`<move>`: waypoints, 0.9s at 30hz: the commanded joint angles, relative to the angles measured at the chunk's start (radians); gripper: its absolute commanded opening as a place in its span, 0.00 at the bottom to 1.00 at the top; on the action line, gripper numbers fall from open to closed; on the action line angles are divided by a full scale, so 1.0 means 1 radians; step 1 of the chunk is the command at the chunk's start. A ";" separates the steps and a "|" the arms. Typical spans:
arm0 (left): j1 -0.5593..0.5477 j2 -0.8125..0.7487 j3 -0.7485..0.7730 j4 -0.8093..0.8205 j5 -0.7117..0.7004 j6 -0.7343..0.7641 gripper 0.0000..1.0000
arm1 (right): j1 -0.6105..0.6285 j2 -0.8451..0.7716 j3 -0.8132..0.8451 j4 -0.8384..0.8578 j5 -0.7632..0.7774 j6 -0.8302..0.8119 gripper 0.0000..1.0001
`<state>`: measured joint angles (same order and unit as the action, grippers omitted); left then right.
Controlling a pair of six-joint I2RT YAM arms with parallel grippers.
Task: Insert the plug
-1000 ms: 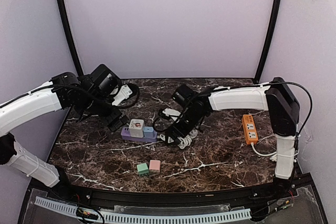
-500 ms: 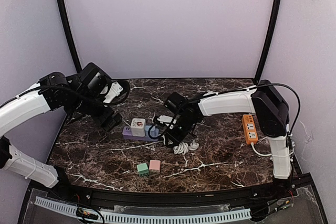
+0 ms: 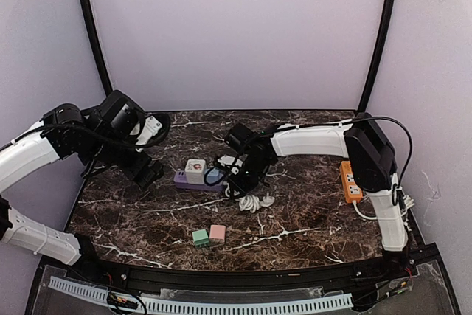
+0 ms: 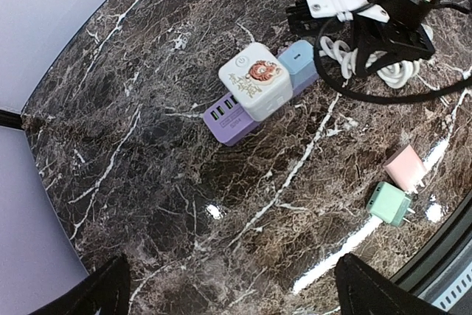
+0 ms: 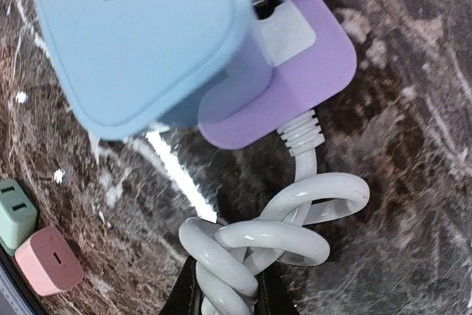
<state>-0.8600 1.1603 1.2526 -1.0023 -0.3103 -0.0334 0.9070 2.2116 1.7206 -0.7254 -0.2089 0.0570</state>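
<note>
A purple power strip (image 3: 184,180) lies mid-table with a white cube charger (image 4: 254,90) and a light blue charger (image 5: 140,35) plugged into it. Its white cable (image 5: 273,234) is coiled just off the strip's end. My right gripper (image 5: 228,296) is shut on that coil, right of the strip (image 5: 295,79). Two loose plugs, one green (image 3: 200,237) and one pink (image 3: 217,233), lie nearer the front edge. My left gripper (image 4: 236,293) hangs open over bare table to the left of the strip (image 4: 228,119), holding nothing.
An orange power strip (image 3: 349,181) with its own white cord lies at the right side of the table. The marble tabletop (image 3: 310,219) ends at a black rail in front, and purple walls close in the back and sides.
My right gripper has shifted left toward the strip's end and shut on the white cable coil. My left arm has drawn back to the left, away from the strip, still open.
</note>
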 commanded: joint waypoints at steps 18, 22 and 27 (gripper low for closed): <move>0.003 0.003 0.072 -0.134 0.043 -0.117 0.99 | -0.411 0.332 0.527 -0.084 0.197 -0.021 0.00; 0.004 0.039 0.121 -0.167 0.024 -0.226 0.99 | -0.481 0.330 0.526 -0.085 0.198 -0.027 0.00; 0.009 0.098 0.212 -0.188 -0.005 -0.254 0.99 | -0.525 0.306 0.467 -0.078 0.177 -0.039 0.13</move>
<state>-0.8589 1.2343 1.4052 -1.1412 -0.2790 -0.2276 0.4335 2.5114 2.2333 -0.8127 -0.1272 0.0746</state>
